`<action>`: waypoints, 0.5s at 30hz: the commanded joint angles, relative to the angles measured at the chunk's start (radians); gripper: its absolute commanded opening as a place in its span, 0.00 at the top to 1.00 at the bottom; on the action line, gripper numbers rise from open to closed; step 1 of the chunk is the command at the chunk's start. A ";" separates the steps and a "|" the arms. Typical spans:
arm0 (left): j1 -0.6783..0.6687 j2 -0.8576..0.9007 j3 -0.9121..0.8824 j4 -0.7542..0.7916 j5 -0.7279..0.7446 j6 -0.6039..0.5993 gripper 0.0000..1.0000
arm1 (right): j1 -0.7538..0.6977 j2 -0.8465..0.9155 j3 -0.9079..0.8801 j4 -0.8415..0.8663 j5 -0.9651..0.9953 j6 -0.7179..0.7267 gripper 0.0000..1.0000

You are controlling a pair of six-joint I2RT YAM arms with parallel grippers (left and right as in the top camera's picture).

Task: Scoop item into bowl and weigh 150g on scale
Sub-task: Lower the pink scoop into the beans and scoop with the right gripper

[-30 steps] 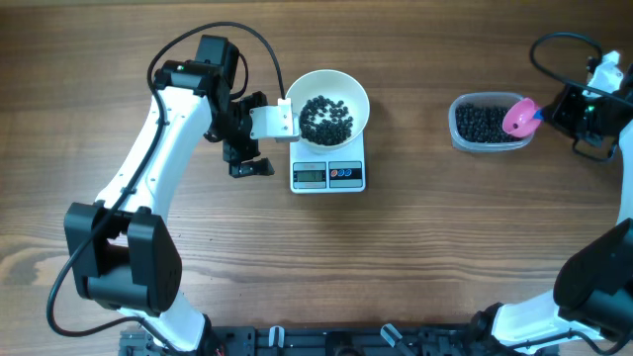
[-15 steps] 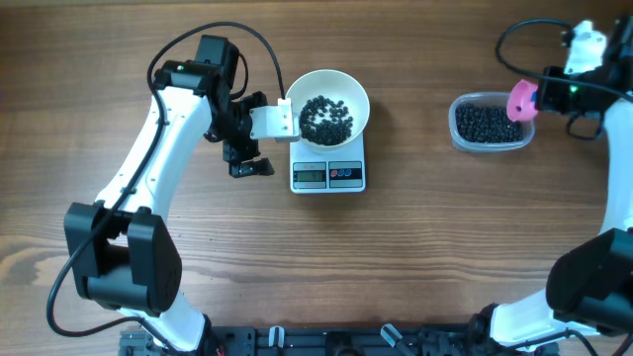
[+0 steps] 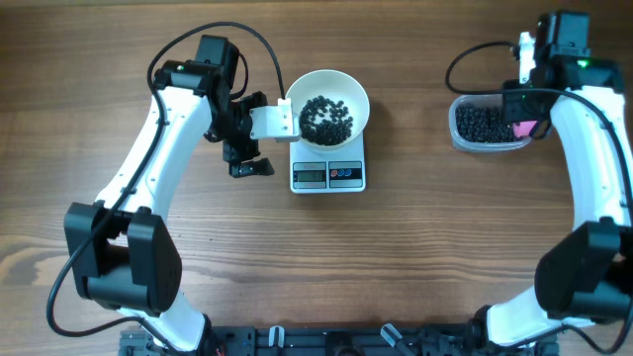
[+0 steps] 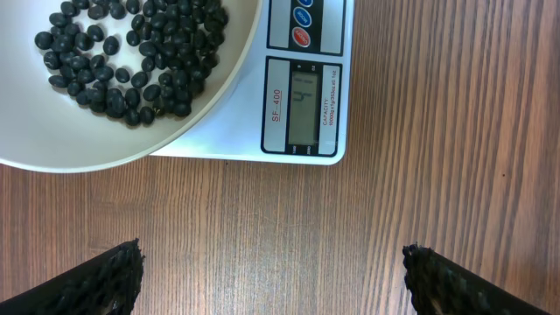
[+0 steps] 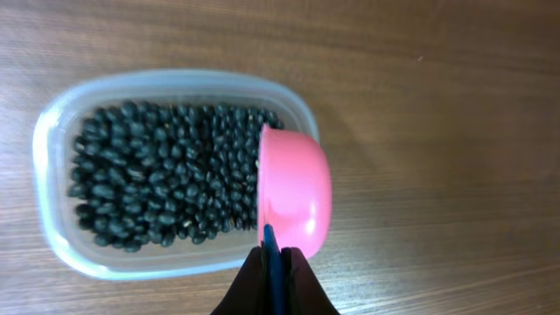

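Overhead: the round white bowl (image 3: 358, 91) of small black beans (image 3: 325, 119) is seated on the flat white digital scale (image 3: 328, 175) so that its load can be read. The left gripper (image 3: 263, 132) is parked just beside the bowl, spread wide and empty. Well apart, the right gripper (image 3: 522, 119) is held over the clear plastic tub (image 3: 457, 138).

Left wrist: the grey display (image 4: 304, 98) is framed between the parted fingers (image 4: 96, 284); the digits cannot be read.

Right wrist: the pink plastic scoop (image 5: 297, 197) is clamped by its handle between closed jaws and tipped on edge over the tub's beans, seemingly for another dip.

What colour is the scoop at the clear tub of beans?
The scoop is pink with a blue handle; the right wrist view shows it best.
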 commanded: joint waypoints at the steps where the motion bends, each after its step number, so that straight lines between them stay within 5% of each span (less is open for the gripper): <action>1: 0.006 0.002 -0.008 0.000 0.027 0.019 0.00 | 0.006 0.057 -0.039 0.014 0.074 0.005 0.96; 15: 0.006 0.002 -0.008 0.000 0.027 0.019 0.00 | 0.006 0.174 -0.055 0.063 -0.392 0.147 0.96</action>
